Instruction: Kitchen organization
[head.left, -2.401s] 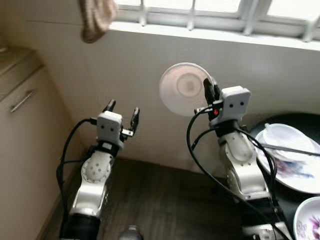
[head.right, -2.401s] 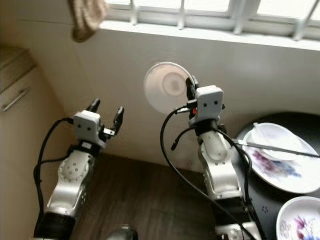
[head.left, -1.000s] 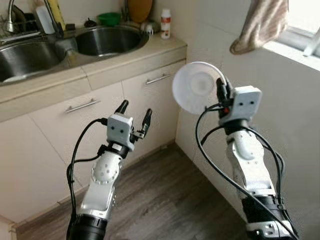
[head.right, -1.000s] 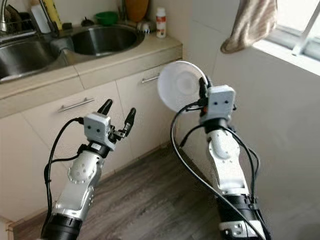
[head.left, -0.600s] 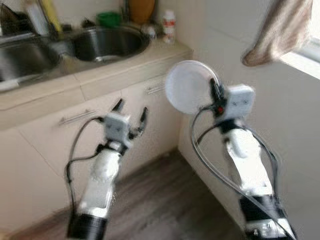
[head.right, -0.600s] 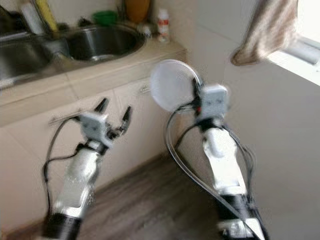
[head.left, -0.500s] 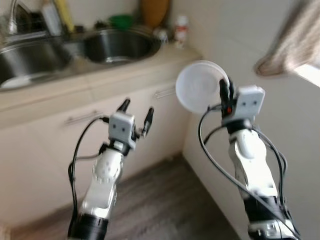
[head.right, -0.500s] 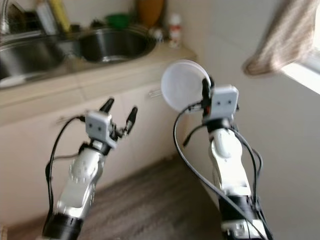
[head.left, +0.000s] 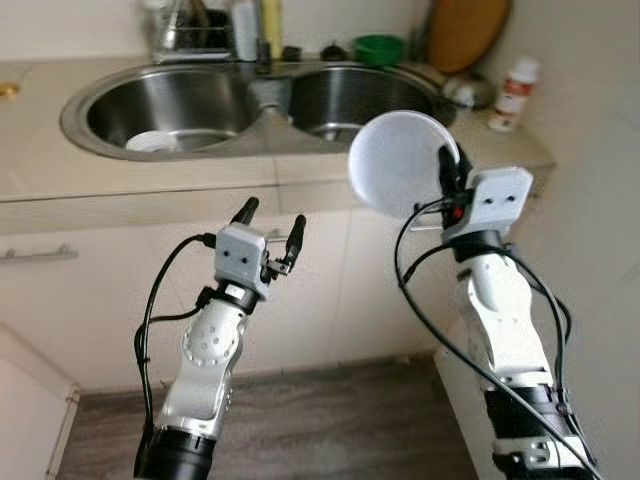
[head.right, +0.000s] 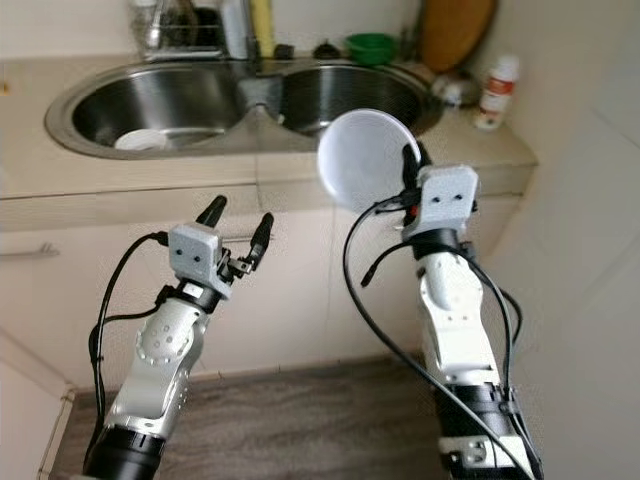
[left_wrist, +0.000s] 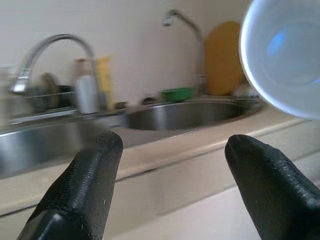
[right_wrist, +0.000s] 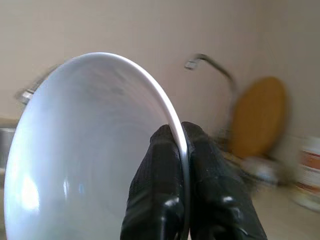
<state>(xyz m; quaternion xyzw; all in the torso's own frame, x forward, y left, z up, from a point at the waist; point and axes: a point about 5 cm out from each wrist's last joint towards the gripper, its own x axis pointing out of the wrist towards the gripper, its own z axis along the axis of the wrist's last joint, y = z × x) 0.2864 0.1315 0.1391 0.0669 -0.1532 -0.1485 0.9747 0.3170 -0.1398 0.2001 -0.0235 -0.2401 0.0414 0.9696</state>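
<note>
Bowl (head.left: 402, 163): white, round, held upright in the air before the counter (head.left: 120, 175), its rim pinched between the two black fingers (right_wrist: 165, 180) of the right gripper (head.left: 447, 175). Its inside faces the robot's head; it stands just in front of the right basin (head.left: 360, 95) of the sink as seen from above.

Right gripper: raised at chest height, fingers pressed together on the bowl's edge, one on each face.

Left gripper (head.left: 270, 215): raised beside the right one, well apart from the bowl, fingers (left_wrist: 92, 170) spread wide with nothing between them.

Sink: double, stainless steel, set in a beige counter. Left basin (head.left: 165, 110) holds a white dish (head.left: 153, 142) near its front wall.

Tap (left_wrist: 37, 55): curved, chrome, behind the left basin; a second tap (left_wrist: 182, 22) behind the right basin.

Behind the sink, along the wall: a yellow bottle (head.left: 271, 15), a pale bottle (head.left: 245, 15), a green bowl (head.left: 379, 49), a round brown board (head.left: 463, 30) leaning upright.

Small white bottle (head.left: 509, 93): red label, standing on the counter's right end near the wall.

Cabinets (head.left: 90, 300): cream fronts under the counter, one metal handle (head.left: 35, 254) showing at left.

Floor (head.left: 330, 425): grey wood-look planks.
</note>
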